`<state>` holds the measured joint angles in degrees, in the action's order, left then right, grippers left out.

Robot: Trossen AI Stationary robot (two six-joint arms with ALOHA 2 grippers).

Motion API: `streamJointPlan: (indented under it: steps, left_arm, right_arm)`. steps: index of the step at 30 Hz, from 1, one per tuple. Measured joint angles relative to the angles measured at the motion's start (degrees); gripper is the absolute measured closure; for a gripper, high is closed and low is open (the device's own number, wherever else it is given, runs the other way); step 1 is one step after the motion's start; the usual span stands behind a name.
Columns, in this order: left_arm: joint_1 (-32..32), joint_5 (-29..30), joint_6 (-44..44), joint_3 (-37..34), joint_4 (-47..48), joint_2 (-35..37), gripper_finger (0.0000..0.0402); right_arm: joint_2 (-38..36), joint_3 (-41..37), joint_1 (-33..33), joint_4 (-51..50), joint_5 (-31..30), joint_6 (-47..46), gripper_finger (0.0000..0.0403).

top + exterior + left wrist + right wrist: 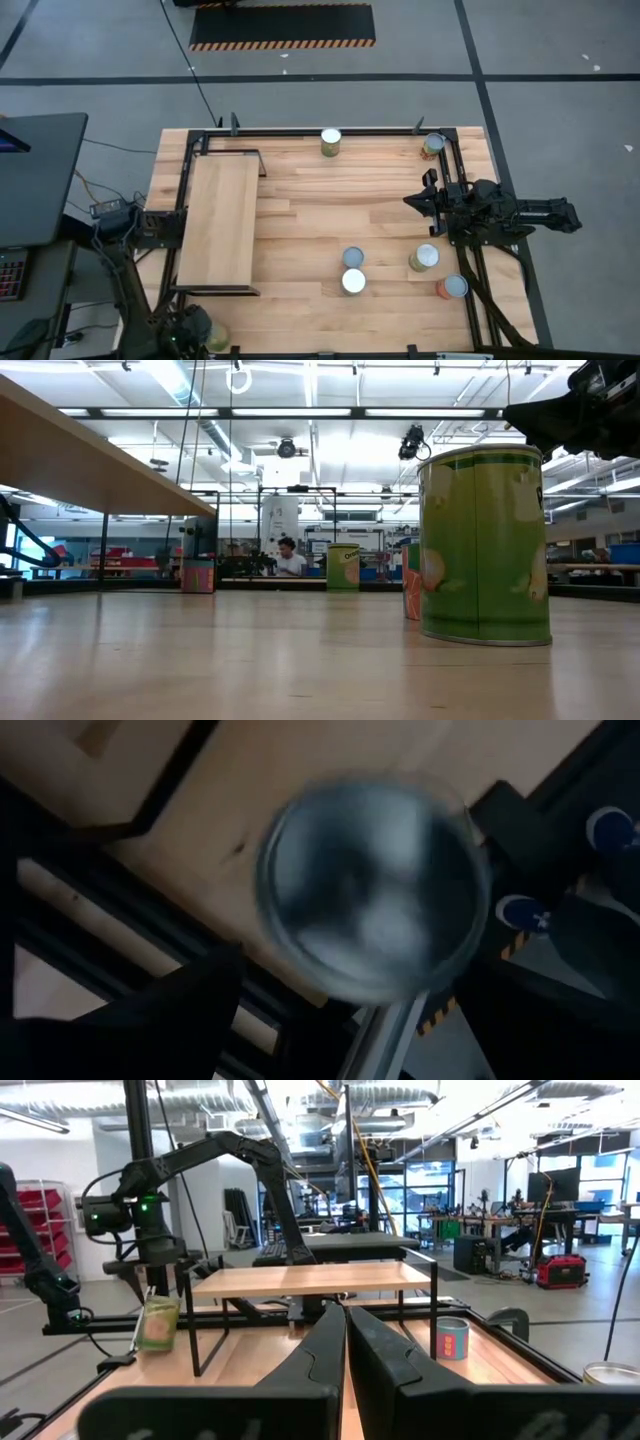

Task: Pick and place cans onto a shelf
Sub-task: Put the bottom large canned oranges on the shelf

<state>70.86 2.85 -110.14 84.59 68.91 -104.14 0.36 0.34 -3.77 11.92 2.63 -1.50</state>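
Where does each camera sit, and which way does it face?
High: overhead, straight down on table, shelf, both arms.
Low: tabletop height, level past a green can into the room; an arm above.
Left wrist: left arm, down onto left gripper's held can; one finger shows.
Right wrist: right arm, level toward the shelf; shut right gripper below.
Shared: high and right wrist both show shelf, held can.

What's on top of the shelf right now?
Nothing: the shelf board shows bare from above. The left gripper holds a can off its near end. The space under the board is covered.
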Motion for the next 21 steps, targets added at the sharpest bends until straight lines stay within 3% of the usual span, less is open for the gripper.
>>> streamJointPlan:
  steps: [21]
  left_arm:
    - [-3.6,4.2,9.3,0.1,-2.6,1.8,0.0044]
  right_arm:
    - [0.0,0.0,0.0,0.0,0.0,0.0,0.038]
